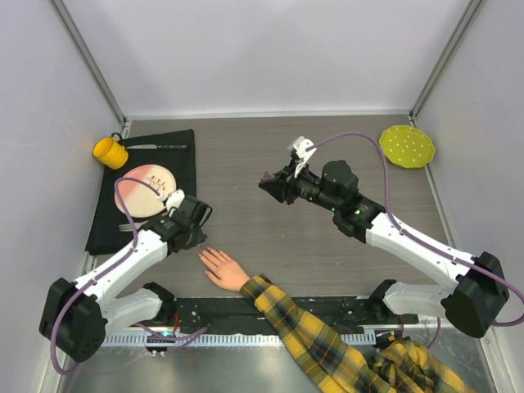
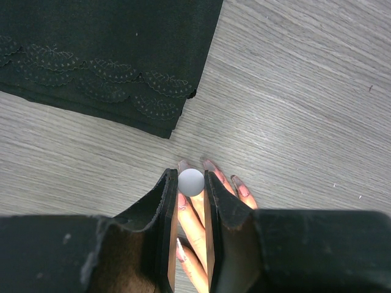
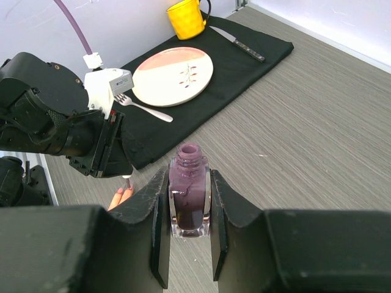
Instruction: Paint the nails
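— Where are the nails (image 2: 243, 190)?
— On the hand (image 1: 223, 268) lying flat on the table (image 1: 246, 155) near the front edge. Its plaid sleeve (image 1: 311, 327) trails off to the right. From the left wrist view they look pinkish.
— And the left pincer (image 2: 188, 177)?
— Right over the fingertips, clamped on the brush (image 2: 191, 182). Its pale round top shows between the jaws.
— The right pincer (image 3: 189, 177)?
— Over the middle of the table, well apart from the hand. It's clamped on an open bottle (image 3: 189, 201) of purple polish, which stands upright.
— Is the brush touching a nail?
— I can't tell; the jaws hide its tip.
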`<action>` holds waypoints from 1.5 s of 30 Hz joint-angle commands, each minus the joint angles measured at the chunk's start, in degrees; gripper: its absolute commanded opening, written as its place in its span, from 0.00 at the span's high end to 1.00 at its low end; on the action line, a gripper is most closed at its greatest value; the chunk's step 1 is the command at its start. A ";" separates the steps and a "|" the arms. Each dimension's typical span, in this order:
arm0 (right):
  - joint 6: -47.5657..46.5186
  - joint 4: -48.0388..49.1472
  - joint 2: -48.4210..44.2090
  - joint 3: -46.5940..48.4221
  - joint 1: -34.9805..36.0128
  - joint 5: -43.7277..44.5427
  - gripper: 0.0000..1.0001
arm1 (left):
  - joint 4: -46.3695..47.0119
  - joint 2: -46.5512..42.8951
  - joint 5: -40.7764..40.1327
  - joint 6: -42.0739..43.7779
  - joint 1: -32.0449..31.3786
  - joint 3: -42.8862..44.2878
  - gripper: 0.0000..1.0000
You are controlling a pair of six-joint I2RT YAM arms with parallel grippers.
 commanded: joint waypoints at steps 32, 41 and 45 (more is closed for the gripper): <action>-0.67 3.68 -0.90 1.78 -0.36 -0.57 0.99 | 1.40 1.82 -2.19 -0.28 1.23 0.27 1.00; -0.76 3.42 -0.82 1.95 -0.44 -0.66 0.99 | 2.10 2.44 -2.10 0.43 1.76 0.19 1.00; -0.76 3.50 -0.64 2.04 -0.44 -0.75 0.99 | 2.28 2.79 -1.75 0.87 2.20 0.27 1.00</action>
